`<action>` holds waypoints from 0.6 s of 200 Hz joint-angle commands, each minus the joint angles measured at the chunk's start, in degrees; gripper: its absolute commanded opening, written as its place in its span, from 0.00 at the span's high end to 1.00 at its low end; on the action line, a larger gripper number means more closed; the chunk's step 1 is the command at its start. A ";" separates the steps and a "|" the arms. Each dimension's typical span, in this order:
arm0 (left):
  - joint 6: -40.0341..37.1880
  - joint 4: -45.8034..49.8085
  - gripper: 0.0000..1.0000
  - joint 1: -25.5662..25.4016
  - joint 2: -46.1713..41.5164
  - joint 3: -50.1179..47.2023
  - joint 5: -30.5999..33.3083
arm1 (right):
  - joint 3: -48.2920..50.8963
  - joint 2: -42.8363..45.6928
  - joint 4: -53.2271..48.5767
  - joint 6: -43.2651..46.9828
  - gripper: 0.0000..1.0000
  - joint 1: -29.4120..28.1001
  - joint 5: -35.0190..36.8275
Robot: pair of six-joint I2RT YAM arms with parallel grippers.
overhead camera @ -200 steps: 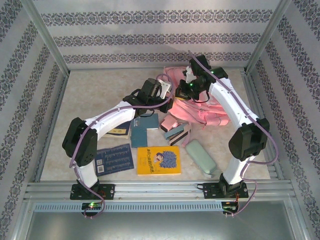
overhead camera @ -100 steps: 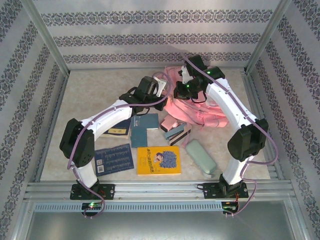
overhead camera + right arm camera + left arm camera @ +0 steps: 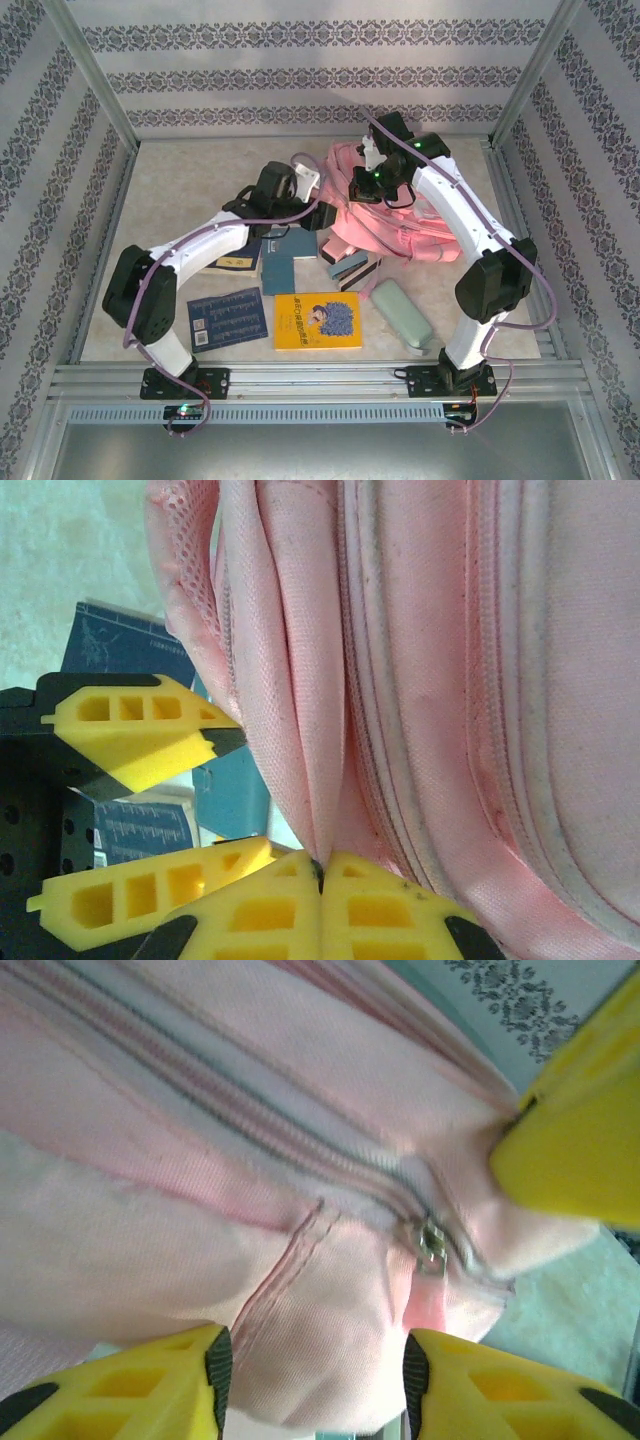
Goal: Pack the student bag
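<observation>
Student bag (image 3: 400, 228) — pink, slumped on the worktop (image 3: 190, 170). Yellow book (image 3: 317, 320) lies near its front edge. Right tool (image 3: 320, 872) is clamped tight on a fold of the bag's fabric. Left tool (image 3: 312, 1358) is by the bag's zipper — jaws apart, gripping nothing.

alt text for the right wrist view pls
The right pincer is shut on a fold of the pink student bag, whose fabric and zipper seams span the right side. At left, the left pincer stands open beside the fabric, with blue books on the table behind it.
</observation>
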State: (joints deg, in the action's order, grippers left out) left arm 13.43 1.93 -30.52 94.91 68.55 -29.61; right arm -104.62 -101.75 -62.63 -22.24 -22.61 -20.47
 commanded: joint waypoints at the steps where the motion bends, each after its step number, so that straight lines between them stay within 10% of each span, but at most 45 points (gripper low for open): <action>1: -3.01 -14.18 0.44 1.60 -2.60 -5.96 -6.39 | -0.22 5.07 1.07 1.93 1.00 0.36 -4.54; 55: -6.74 -21.57 0.44 2.00 -0.58 -6.20 -18.89 | 9.95 10.78 12.01 3.46 1.00 0.11 -5.34; 120: 8.23 -36.96 0.56 2.36 1.68 -6.86 -32.54 | 14.27 13.16 14.71 4.39 1.00 2.30 -10.27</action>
State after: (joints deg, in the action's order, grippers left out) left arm 13.93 -21.91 -27.66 96.53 61.19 -53.06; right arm -90.89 -90.45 -53.12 -19.05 -20.03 -25.36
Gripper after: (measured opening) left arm 0.441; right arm 0.065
